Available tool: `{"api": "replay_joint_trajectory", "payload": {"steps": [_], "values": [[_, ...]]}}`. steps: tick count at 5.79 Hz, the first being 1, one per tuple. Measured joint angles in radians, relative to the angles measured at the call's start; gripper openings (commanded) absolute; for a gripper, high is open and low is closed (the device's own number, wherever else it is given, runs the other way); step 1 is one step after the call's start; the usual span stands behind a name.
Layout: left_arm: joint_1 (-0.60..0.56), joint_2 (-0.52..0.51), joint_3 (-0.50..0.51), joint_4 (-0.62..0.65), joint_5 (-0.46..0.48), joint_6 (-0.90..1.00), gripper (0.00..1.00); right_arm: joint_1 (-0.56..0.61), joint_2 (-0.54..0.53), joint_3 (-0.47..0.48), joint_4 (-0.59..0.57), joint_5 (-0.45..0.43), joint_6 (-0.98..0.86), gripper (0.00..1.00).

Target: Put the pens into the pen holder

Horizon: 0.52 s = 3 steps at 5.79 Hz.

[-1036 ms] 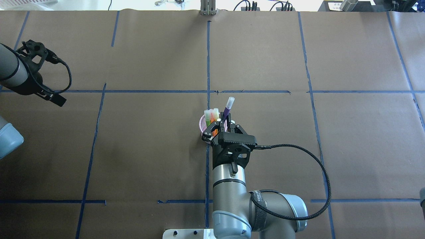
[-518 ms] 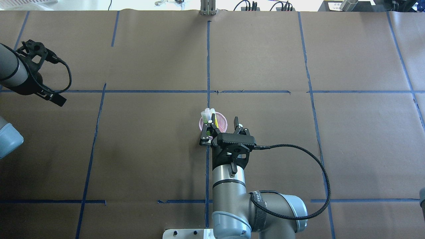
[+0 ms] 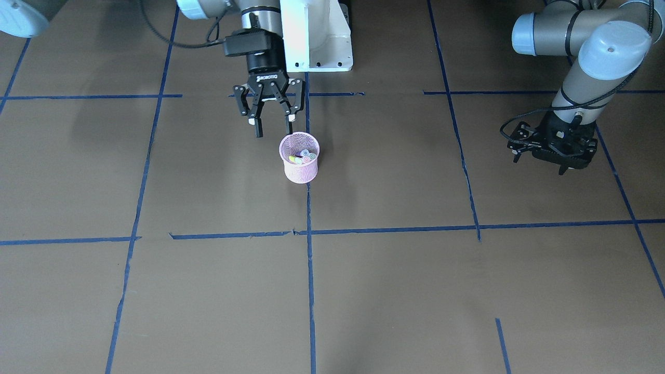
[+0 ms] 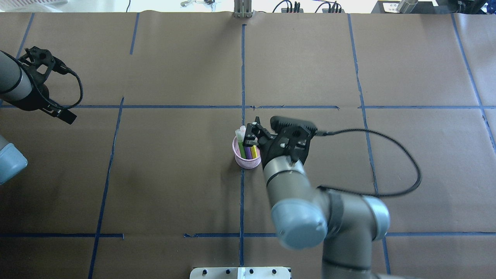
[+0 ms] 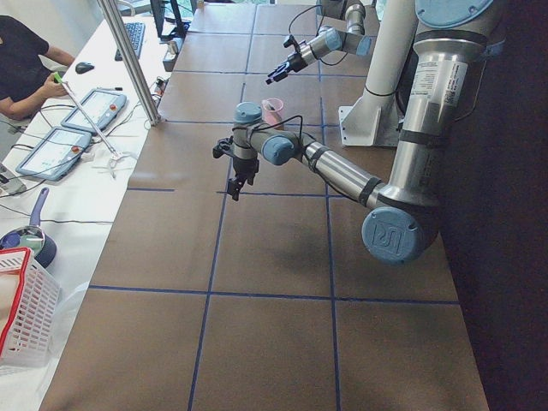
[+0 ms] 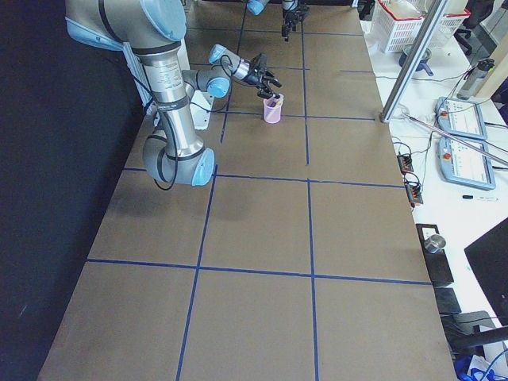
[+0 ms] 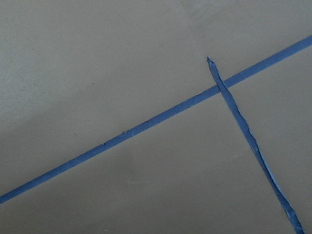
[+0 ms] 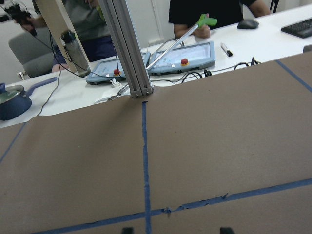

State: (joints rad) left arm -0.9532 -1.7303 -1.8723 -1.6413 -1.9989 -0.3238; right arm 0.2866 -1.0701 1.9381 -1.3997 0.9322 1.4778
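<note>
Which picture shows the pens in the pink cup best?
The overhead view: the pens show their green, purple and orange-yellow sides inside the pen holder. The front-facing view shows only their tips. In the side views they are too small to tell, and the wrist views show nothing of them.

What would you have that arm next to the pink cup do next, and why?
Probably lift the right gripper up and back, away from the pen holder. Its fingers are spread and empty close to the rim, and several pens already stand inside, so nothing seems left to carry.
</note>
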Motion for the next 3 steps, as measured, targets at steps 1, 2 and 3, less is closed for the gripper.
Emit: {"api": "replay_joint_trajectory", "payload": {"steps": [1,2,3], "values": [[-0.015,0.007,0.001,0.000,-0.029,0.002,0.99,0.142,-0.039,0.030,0.000,0.285,-0.089,0.63],[-0.037,0.022,0.000,-0.001,-0.067,0.003,1.00,0.295,-0.095,0.043,-0.002,0.563,-0.190,0.63],[-0.070,0.043,-0.002,-0.001,-0.108,0.003,1.00,0.445,-0.167,0.048,-0.004,0.808,-0.322,0.63]]}}
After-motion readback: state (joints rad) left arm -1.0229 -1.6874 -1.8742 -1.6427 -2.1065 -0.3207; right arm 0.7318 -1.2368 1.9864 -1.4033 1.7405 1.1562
